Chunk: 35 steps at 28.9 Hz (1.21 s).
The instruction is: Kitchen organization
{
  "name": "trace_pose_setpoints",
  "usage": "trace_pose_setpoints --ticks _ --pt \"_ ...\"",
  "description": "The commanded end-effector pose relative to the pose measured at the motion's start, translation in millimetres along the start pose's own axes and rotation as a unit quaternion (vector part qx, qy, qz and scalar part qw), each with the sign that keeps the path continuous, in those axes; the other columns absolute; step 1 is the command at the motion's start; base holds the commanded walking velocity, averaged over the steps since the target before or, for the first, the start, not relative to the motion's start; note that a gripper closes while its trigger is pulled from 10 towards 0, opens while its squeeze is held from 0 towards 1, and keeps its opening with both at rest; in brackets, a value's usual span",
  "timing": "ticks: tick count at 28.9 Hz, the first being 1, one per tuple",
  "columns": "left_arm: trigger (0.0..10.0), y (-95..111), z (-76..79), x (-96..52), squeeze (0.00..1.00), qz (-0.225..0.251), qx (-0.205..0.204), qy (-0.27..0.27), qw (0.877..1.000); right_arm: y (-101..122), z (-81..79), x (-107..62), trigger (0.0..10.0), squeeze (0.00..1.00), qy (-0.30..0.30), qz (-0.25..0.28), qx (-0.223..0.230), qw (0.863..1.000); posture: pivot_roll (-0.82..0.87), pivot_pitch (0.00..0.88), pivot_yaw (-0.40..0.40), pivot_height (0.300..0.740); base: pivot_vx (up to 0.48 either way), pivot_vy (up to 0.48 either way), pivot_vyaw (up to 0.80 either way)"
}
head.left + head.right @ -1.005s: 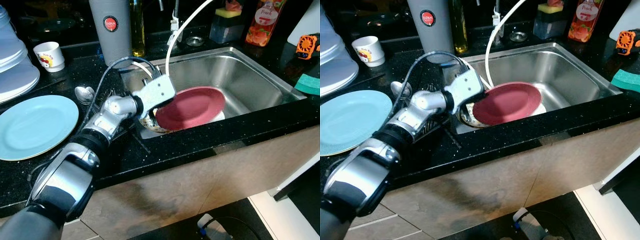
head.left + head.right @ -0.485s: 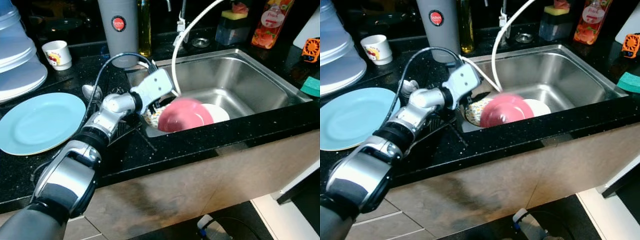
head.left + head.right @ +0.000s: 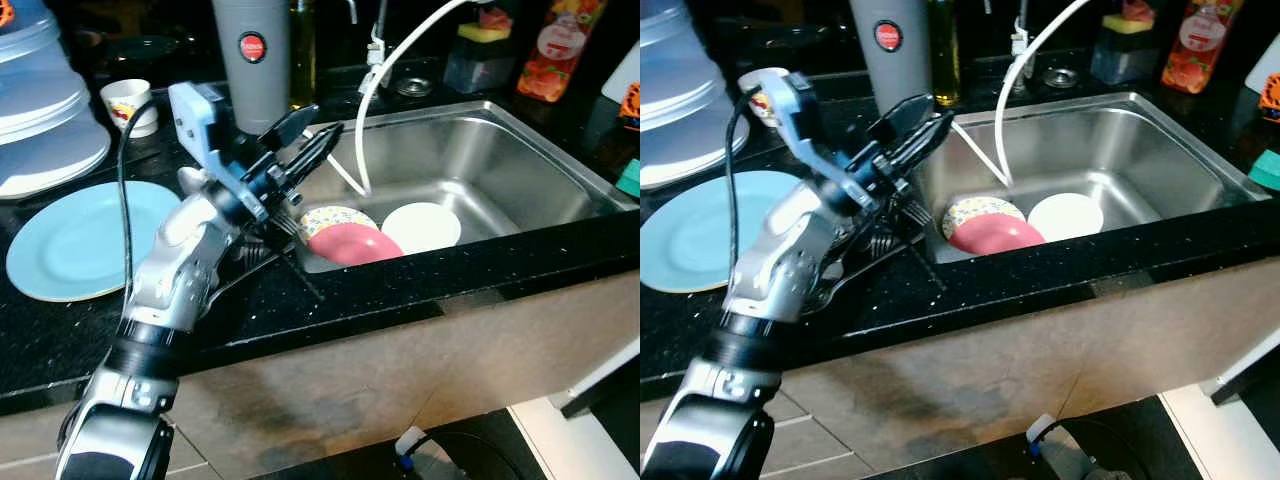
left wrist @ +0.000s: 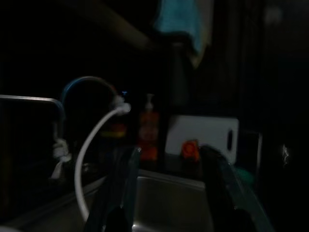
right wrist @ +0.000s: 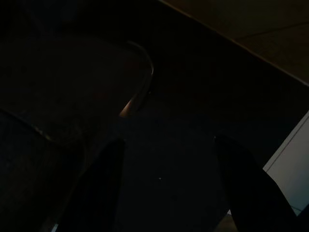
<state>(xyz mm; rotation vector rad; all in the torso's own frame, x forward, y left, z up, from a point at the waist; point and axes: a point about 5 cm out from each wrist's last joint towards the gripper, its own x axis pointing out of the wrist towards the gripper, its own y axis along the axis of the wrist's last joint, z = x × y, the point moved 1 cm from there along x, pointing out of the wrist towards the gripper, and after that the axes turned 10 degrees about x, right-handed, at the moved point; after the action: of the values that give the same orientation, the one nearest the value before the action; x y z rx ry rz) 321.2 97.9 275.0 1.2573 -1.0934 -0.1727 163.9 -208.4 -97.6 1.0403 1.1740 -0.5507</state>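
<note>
left pincer [image 3: 318,138] hovering empty above the sink [image 3: 520,160] rim, fingers apart, red plate [image 3: 352,245] lying in the basin

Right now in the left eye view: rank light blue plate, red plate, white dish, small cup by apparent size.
1. light blue plate, on the counter, clearly largest.
2. red plate and white dish, both in the sink: look alike; the red one is partly cut off by the counter edge, so unranked.
3. small cup, smallest, though farthest back.

Kitchen counter, dim back area.
Black speckled counter [image 3: 420,275] around a steel sink [image 3: 520,165]; beige cabinet front [image 3: 400,380] below; white floor [image 3: 590,440] at lower right; dark behind the counter.
</note>
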Motion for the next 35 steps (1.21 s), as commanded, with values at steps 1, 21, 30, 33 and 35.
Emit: trace_pose_setpoints --ticks 1,21,30,33,35 --pt "10.0 -4.1 5.7 -12.5 0.0 0.002 -0.052 0.035 0.998 -0.4 -0.3 -0.1 10.0 0.0 0.002 0.003 0.009 1.0 0.01 0.0 0.026 0.74 0.0 0.0 0.0" --pt "10.0 -6.6 43.4 -56.0 0.0 -0.075 -0.074 0.084 0.991 4.4 0.1 -0.5 10.0 0.0 0.018 0.01 0.015 1.0 0.05 0.0 0.0 0.74 0.0 0.0 0.19" --pt "10.0 -4.2 49.0 -61.8 0.0 -0.103 -0.061 0.091 0.989 4.0 -0.8 -0.5 10.0 0.0 0.025 0.007 0.014 1.0 0.06 0.0 -0.006 0.74 0.0 0.0 0.8" --pt "10.0 0.8 46.8 -64.9 0.0 -0.11 -0.038 0.104 0.988 3.3 -1.1 -0.6 10.0 0.0 0.03 0.004 0.014 0.999 0.07 0.0 -0.015 0.74 0.0 0.0 0.8" --pt "10.0 2.2 45.5 -66.1 0.0 -0.119 -0.022 0.108 0.987 3.0 -0.9 -0.7 10.0 0.0 0.029 0.003 0.012 0.999 0.07 0.0 -0.017 0.74 0.0 0.0 0.8"
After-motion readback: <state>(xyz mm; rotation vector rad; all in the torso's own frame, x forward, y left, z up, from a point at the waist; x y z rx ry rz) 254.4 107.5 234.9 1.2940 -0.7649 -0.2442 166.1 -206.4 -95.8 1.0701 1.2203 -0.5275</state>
